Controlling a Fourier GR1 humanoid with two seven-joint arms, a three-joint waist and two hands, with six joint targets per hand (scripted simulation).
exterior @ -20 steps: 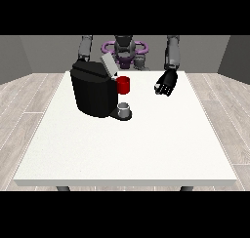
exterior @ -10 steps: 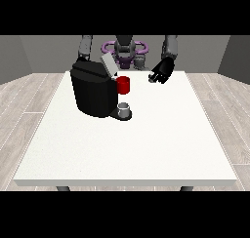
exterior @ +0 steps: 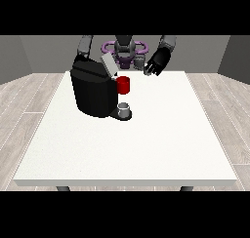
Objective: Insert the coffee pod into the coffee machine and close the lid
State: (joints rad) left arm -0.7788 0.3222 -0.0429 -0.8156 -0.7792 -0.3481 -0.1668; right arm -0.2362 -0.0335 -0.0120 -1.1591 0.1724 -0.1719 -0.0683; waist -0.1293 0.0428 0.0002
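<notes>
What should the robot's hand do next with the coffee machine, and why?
Probably swing the hand at the view's right toward the raised lid. The lid stands open on the coffee machine, and that hand hangs in the air beside it, apart from it.

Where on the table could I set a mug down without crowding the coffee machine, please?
The table is bare across its whole near half and along the right side, below the raised hand at the view's right. It is crowded only at the far left, where the coffee machine, its open lid, the red part and the small grey cup cluster.

Raised robot hand [exterior: 155,66] at view's right
</notes>
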